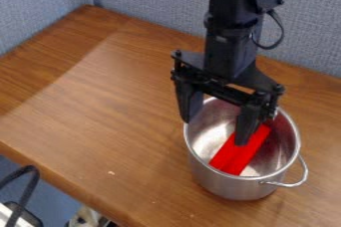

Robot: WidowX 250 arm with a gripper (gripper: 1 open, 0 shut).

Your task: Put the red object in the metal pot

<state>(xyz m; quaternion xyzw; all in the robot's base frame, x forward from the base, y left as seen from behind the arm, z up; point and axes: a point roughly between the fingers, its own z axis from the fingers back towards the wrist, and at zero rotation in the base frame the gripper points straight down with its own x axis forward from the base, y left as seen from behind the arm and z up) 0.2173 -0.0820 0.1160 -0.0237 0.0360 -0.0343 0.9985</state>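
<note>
The pot [242, 161] is shiny polished metal with a reflective inside. The red object [244, 149] looks like smooth, plain plastic. The counter [94, 72] is brown wood with a slight satin sheen. The fingers [184, 100] are matt black.

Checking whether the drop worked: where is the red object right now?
The red object lies slanted inside the metal pot at the table's near right, below the open gripper.
</note>
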